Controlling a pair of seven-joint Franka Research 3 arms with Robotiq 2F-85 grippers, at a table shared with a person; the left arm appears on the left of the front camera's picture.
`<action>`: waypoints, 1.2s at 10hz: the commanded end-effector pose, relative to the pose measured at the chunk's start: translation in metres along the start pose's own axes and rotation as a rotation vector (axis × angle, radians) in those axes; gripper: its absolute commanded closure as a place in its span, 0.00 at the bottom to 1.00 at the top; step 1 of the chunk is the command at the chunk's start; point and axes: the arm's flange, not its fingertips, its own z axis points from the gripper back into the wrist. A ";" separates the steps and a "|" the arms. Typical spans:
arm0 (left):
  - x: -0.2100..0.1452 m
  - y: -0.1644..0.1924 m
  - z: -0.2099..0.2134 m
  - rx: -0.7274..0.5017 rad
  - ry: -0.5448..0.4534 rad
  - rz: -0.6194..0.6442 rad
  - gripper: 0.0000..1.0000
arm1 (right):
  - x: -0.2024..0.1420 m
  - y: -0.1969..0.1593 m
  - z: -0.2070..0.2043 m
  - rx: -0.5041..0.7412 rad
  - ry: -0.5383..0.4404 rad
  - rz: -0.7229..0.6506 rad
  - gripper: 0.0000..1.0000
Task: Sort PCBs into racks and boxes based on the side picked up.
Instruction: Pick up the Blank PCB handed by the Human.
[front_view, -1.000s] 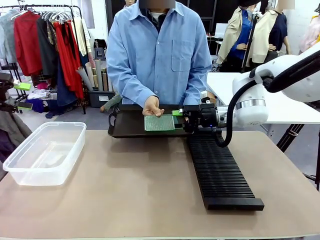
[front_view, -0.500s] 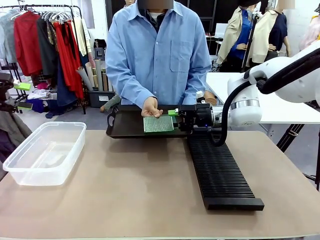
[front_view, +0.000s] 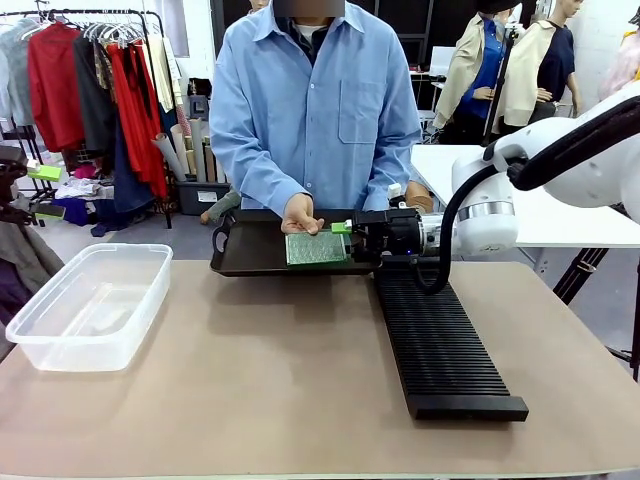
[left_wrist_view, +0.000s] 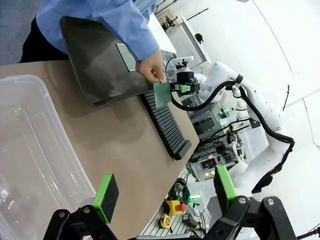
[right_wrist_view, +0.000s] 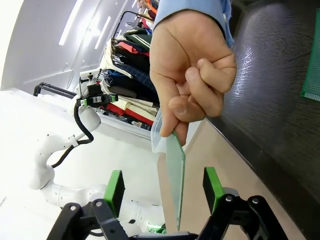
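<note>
One tilted PCB (front_view: 317, 249), dotted face up, long axis toward right claw (right_wrist_view: 164, 185)

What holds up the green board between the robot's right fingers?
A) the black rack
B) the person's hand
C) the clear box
B: the hand pinches the board by its top edge, while the right gripper stands open around it.

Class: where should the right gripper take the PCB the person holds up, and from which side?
The free edge opposite the hand, from the rack side: the PCB stands edge-on between the pads of the right gripper, so they can close on its flat faces.
</note>
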 end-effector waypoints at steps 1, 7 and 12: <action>-0.001 -0.002 0.000 -0.008 -0.001 -0.002 0.00 | 0.010 0.000 -0.006 0.008 0.012 -0.002 0.39; -0.001 -0.002 0.000 -0.008 -0.001 -0.002 0.00 | 0.027 -0.005 -0.012 0.002 0.069 -0.032 1.00; -0.001 -0.002 0.000 -0.008 -0.001 -0.002 0.00 | 0.022 -0.008 -0.010 0.004 0.073 -0.041 1.00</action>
